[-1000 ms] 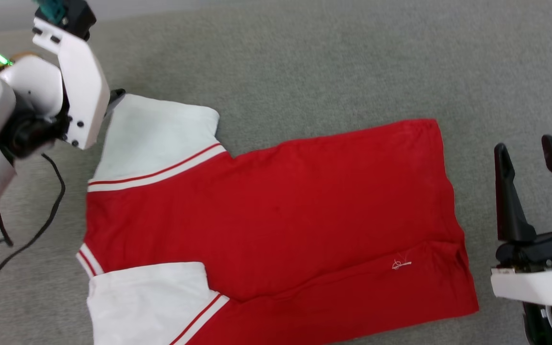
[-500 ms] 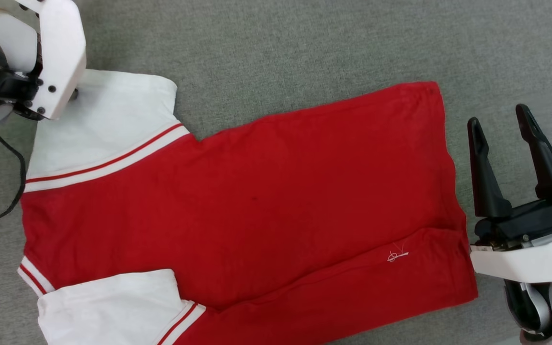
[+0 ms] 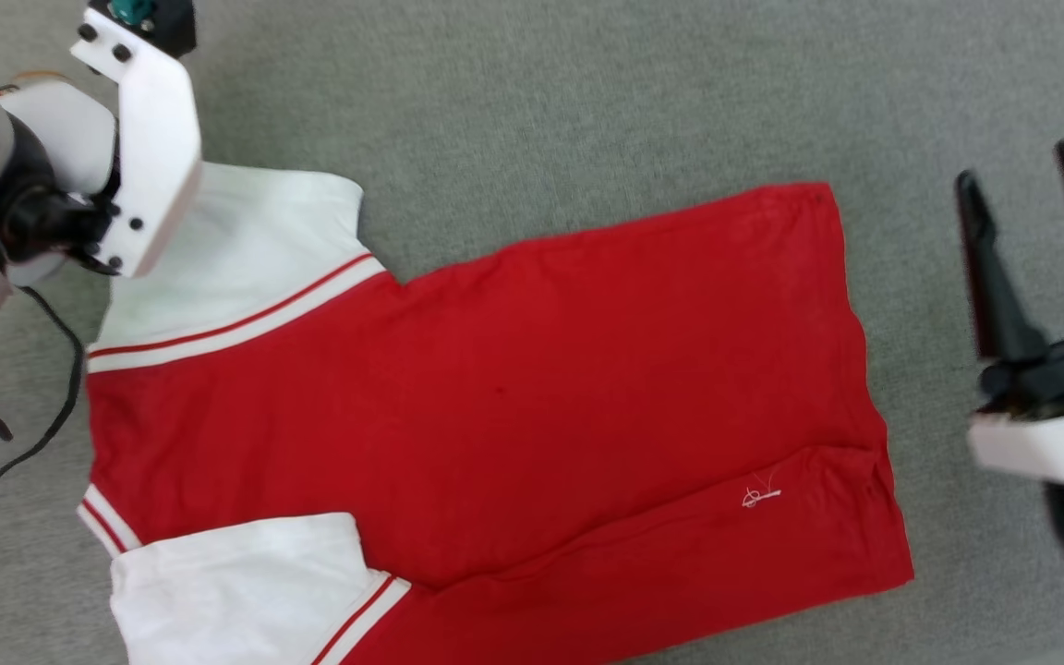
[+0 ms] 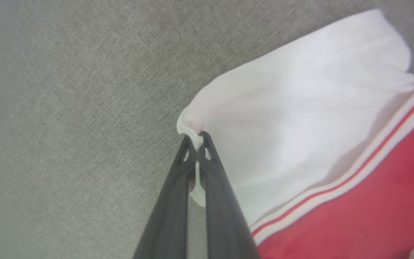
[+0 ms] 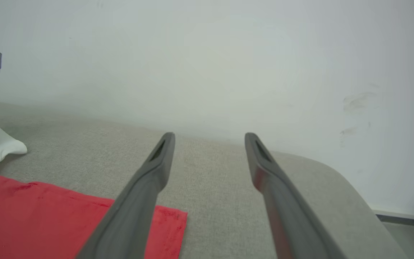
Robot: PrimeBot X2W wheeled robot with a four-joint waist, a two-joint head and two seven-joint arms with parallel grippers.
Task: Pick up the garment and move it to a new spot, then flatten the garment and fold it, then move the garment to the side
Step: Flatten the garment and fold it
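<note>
Nearest the robot, the garment [image 3: 513, 397] is lying spread on the grey surface [image 3: 587, 111], plain red side up, no lettering showing. Its near sleeve [image 3: 236, 582] is lying flat at the lower left of the head view. A long crease is running along the near edge, with a loose white thread [image 3: 758, 497] on it; that edge seems to be turned in over the body, so one lengthwise fold looks done. The right gripper [image 3: 1020, 166] is hovering past the hem end, apart from the cloth, fingers spread wide and holding nothing. Farther out, the left gripper [image 4: 197, 138] is pinching the outer corner of the far sleeve [image 4: 300, 90], fingers pressed together with a nub of white cloth bunching between the tips; a black cable [image 3: 24, 425] is trailing beside that arm. Beyond, a pale wall [image 5: 207, 54] is backing the surface. Judging progress: moving and flattening appear finished, folding is partway, the far sleeve and far side are probably next, then the crosswise fold and the shift aside.
</note>
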